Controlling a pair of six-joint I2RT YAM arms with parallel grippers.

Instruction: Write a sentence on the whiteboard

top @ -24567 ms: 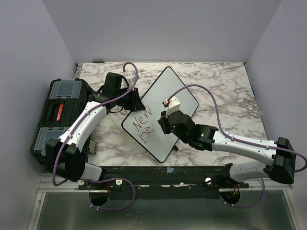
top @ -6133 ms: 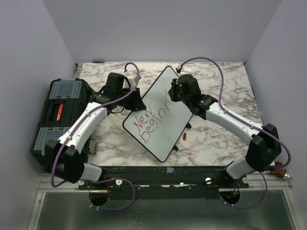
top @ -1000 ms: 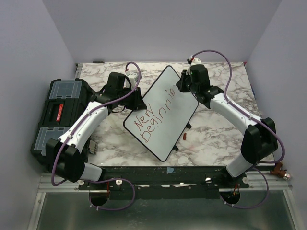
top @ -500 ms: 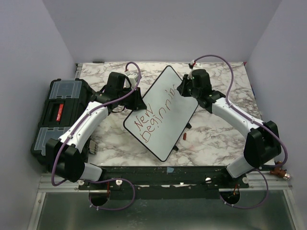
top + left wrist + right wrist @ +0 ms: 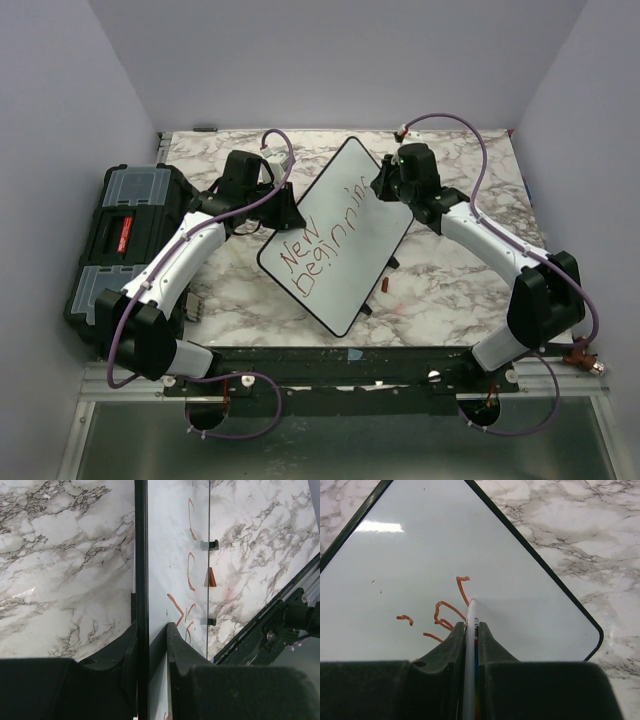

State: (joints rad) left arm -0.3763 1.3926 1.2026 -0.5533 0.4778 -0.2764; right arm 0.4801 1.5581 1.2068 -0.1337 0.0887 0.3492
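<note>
Your L gripper [image 5: 150, 630] is clamped on the whiteboard [image 5: 350, 285]'s far-left edge, mid-surface [image 5: 440, 290] — R gripper [image 5: 471, 630] pinches the marker [image 5: 471, 611], tip touching the sentence [image 5: 320, 245] near the board's far corner.

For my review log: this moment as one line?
left gripper: shut on whiteboard edge | right gripper: shut on marker, tip at stroke end | sentence: "New beginnin", incomplete

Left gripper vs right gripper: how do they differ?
The left gripper clamps the whiteboard by its edge; the right gripper pinches a marker. Left sits at the board's side toward the toolbox; right is over its far corner, marker tip at the red lettering. Both are shut, with black fingers.
</note>
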